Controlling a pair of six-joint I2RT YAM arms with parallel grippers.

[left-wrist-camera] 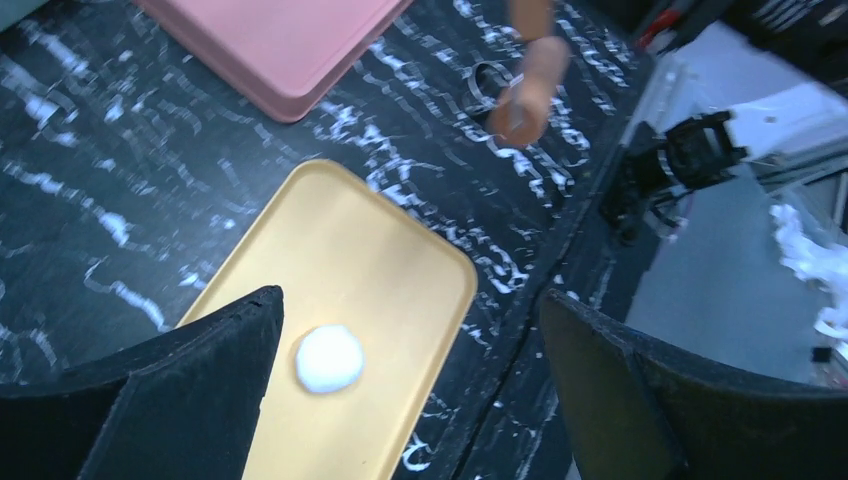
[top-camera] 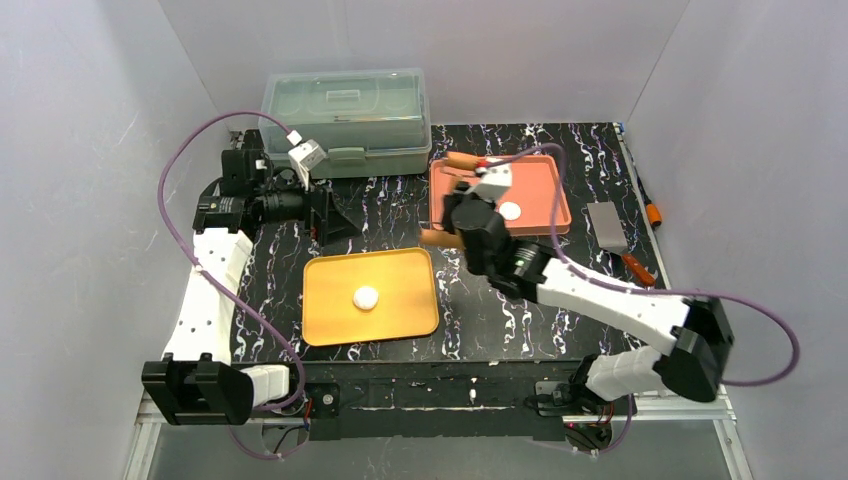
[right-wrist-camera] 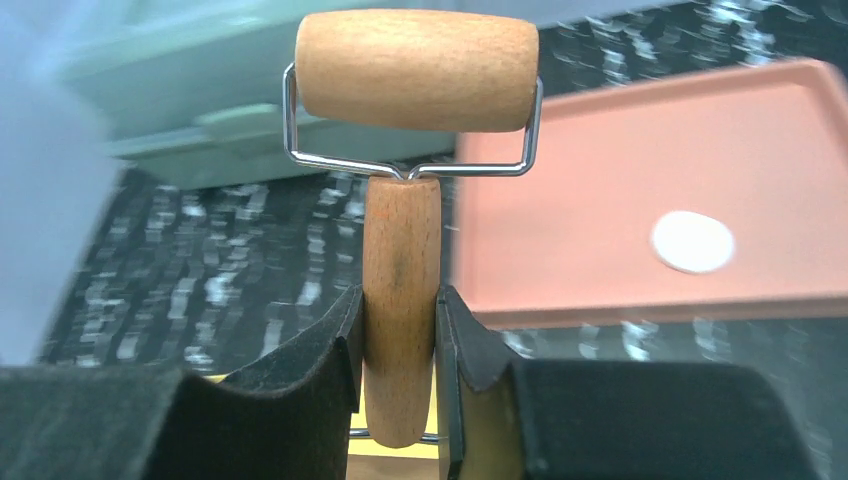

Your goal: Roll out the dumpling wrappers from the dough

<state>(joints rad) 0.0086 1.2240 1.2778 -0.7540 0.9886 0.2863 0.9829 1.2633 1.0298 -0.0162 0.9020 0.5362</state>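
**A:** What has the right gripper (right-wrist-camera: 400, 300) got?

**B:** It holds the wooden handle of a small dough roller (right-wrist-camera: 417, 70). Both fingers (right-wrist-camera: 320, 350) press flat against the handle, one on each side, with no gap. The handle's butt sticks out on the near side. The barrel sits crosswise beyond the fingertips in its wire yoke.

**A:** Where is that over the table?

**B:** Seen from above, the barrel is at the far left corner of the pink tray (top-camera: 545, 195). The handle runs back toward the arm along the tray's left rim.

**A:** And the wrapper?

**B:** One dumpling wrapper (top-camera: 510, 210), a flat round white disc, lies on the pink tray. It is to the right of the roller and apart from it.

**A:** What about the left gripper?

**B:** The left gripper (left-wrist-camera: 410, 300) is spread wide with nothing between its fingers. It hangs above the black marbled table (top-camera: 400, 205), off the far left corner of the yellow tray (top-camera: 410, 280).

**A:** Where is the dough?

**B:** The dough (top-camera: 366, 297) is a small roundish white piece near the middle of the yellow tray. In the left wrist view it shows just beside the left finger's tip, but the gripper is well above it.

**A:** Anything further out?

**B:** A clear lidded box (top-camera: 345, 115) stands at the far edge, behind the left gripper. A bench scraper (top-camera: 607, 225) lies at the right side of the table, past the pink tray.
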